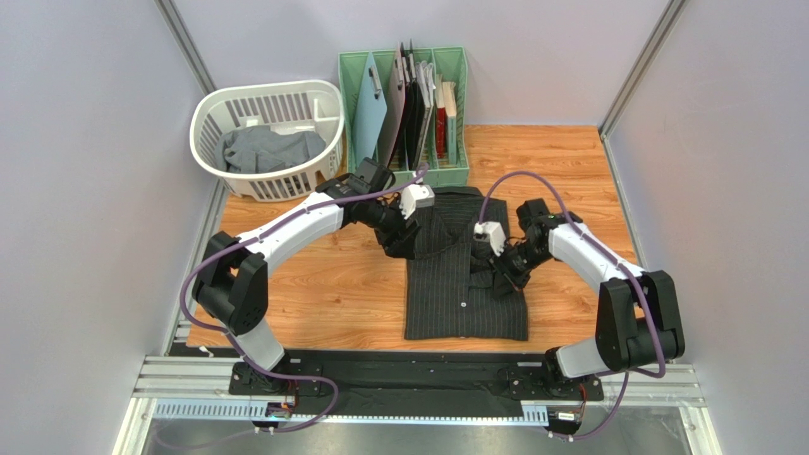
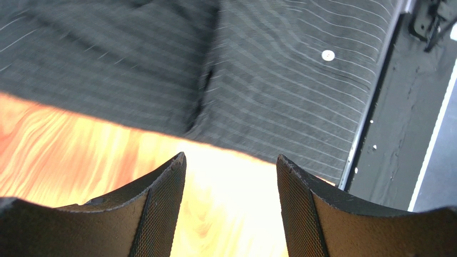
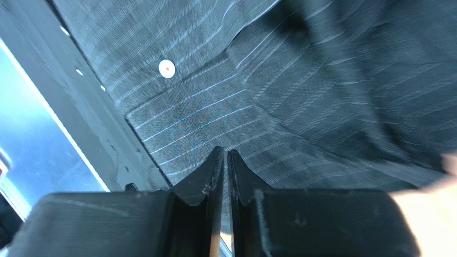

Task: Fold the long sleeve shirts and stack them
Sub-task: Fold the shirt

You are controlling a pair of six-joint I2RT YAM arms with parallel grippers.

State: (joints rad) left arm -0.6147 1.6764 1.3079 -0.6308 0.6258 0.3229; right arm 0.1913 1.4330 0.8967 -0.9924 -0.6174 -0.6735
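Black pinstriped shirt (image 1: 465,275) flat on the tabletop (image 1: 323,294); your left tool (image 2: 230,160) apart beside its edge, your right tool (image 3: 226,152) nearly together above the cloth, nothing pinched — a shallow grab could catch one layer, skewing the fold.

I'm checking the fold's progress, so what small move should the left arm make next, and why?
Probably lower the left gripper and close on the edge of the pinstriped shirt: its jaws stand open just short of that edge, holding nothing.
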